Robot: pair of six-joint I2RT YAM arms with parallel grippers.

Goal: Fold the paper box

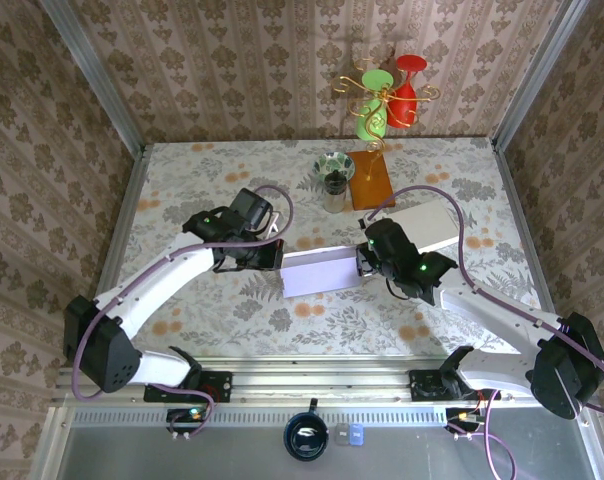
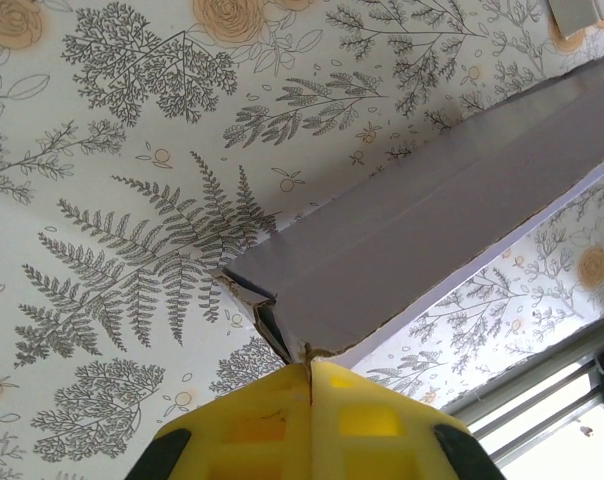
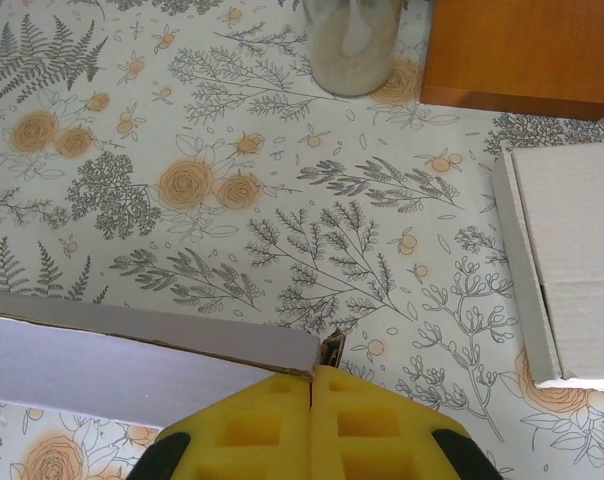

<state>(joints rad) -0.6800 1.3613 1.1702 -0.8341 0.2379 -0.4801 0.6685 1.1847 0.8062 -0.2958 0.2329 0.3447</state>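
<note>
The pale lilac paper box (image 1: 320,272) lies as a long, partly folded strip across the middle of the table, between my two arms. My left gripper (image 1: 273,255) is shut on its left end; in the left wrist view the yellow pads (image 2: 282,420) pinch a torn corner of the paper box (image 2: 422,230). My right gripper (image 1: 367,262) is shut on the right end, where the yellow pads (image 3: 282,425) clamp the edge of the lilac panel of the paper box (image 3: 132,365).
A second flat grey cardboard sheet (image 1: 427,226) lies behind the right arm, also the cardboard sheet (image 3: 572,270) at the right. An orange wooden board (image 1: 371,178), a glass cup (image 1: 334,180) and a wire stand with red and green glasses (image 1: 387,95) stand at the back.
</note>
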